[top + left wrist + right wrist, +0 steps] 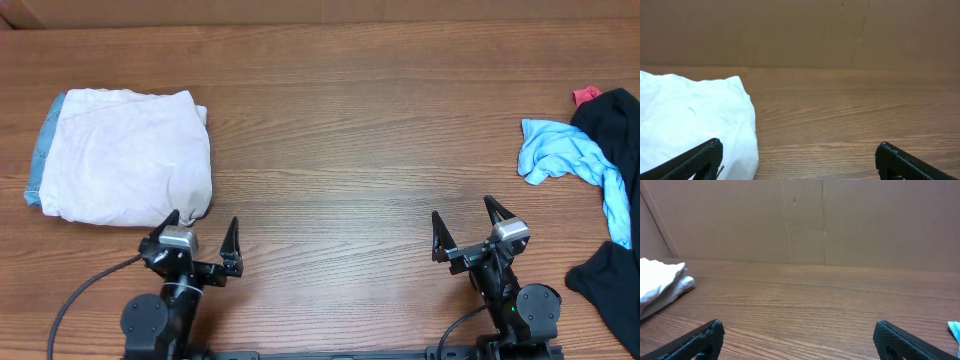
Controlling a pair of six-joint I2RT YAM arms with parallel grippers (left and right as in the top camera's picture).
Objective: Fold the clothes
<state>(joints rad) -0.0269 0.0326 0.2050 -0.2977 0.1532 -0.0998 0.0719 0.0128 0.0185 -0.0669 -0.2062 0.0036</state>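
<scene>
Clearly folded, cream shorts (125, 155) lie ahead of left hand (204, 217) (spread wide, empty); right hand (462, 208) likewise wide.

Inner layers of the cream shorts (125, 155) are hidden by their own fold. A blue strip (36, 170) shows under their left edge, possibly denim (most of it covered). Far right of the shorts, a black garment (612, 125) runs off frame; a red scrap (586, 96) lies partly behind it. Left wrist view crops the shorts at left and bottom.

arms (160, 312): black | wrist blocks (178, 238): grey | fingers (232, 240): black, pointed | cables (100, 274): black
</scene>
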